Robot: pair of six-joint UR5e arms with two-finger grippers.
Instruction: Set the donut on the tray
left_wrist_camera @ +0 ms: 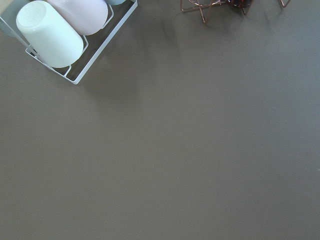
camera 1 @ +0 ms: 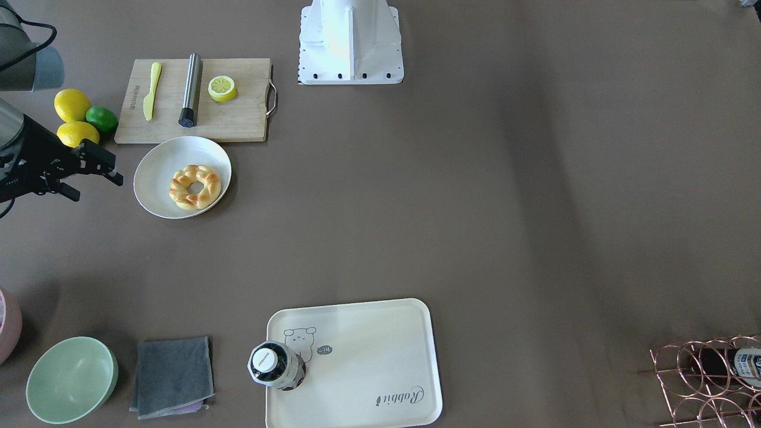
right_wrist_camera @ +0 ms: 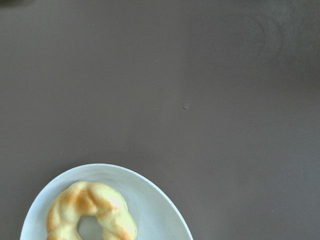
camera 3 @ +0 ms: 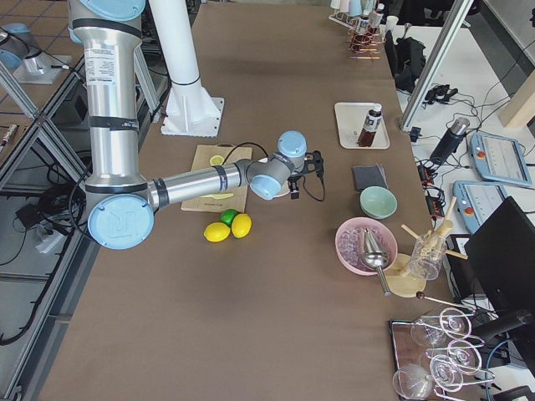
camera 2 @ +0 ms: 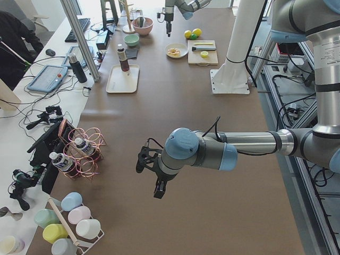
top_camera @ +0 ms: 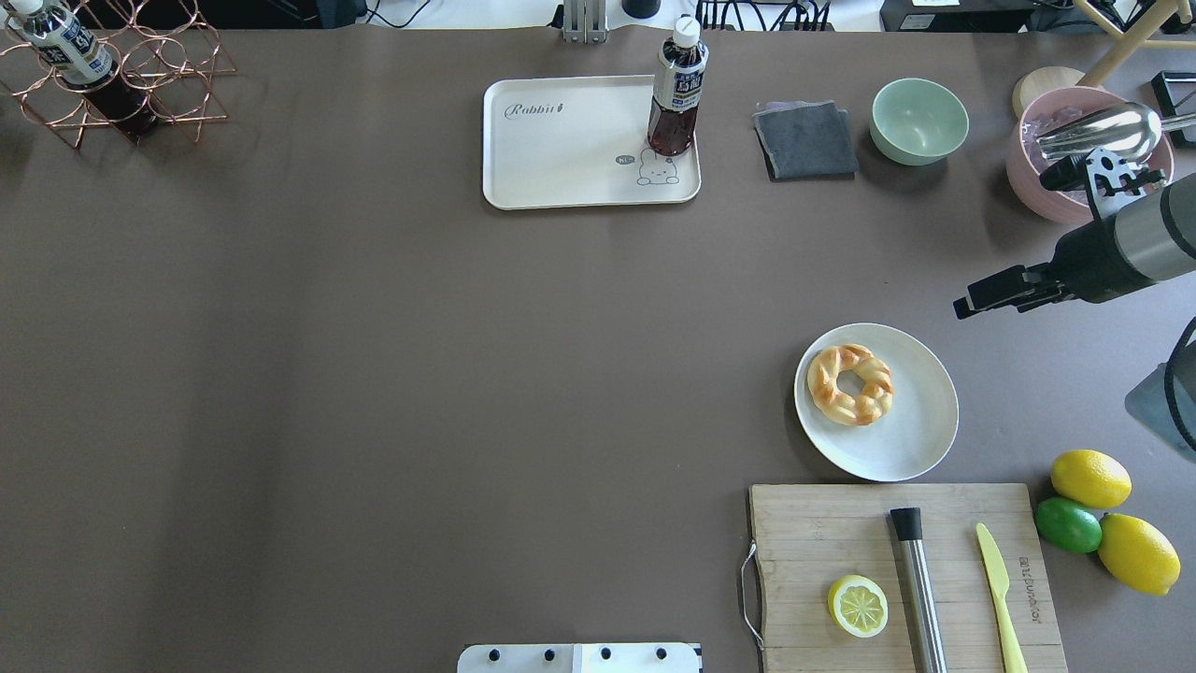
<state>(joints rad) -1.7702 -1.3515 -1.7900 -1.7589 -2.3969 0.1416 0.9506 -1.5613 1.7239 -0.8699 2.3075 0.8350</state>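
The golden braided donut (camera 1: 195, 186) lies on a round white plate (camera 1: 159, 161), beside the wooden cutting board; it also shows in the overhead view (top_camera: 850, 384) and at the bottom of the right wrist view (right_wrist_camera: 92, 210). The cream tray (camera 1: 368, 345) with the bear drawing and "Rabbit" script lies at the far edge of the table (top_camera: 561, 150), with a dark drink bottle (top_camera: 676, 89) standing on its bear corner. My right gripper (camera 1: 95, 186) hovers open and empty beside the plate, apart from the donut. My left gripper (camera 2: 150, 178) shows only in the left side view, and it is open.
The cutting board (top_camera: 822, 533) holds a lemon half (top_camera: 858, 605), a steel rod and a yellow knife. Two lemons and a lime (top_camera: 1068, 523) lie beside it. A grey cloth (top_camera: 805, 140), a green bowl (top_camera: 919, 120), a pink bowl (top_camera: 1028, 178) and a copper bottle rack (top_camera: 112, 75) stand along the far edge.
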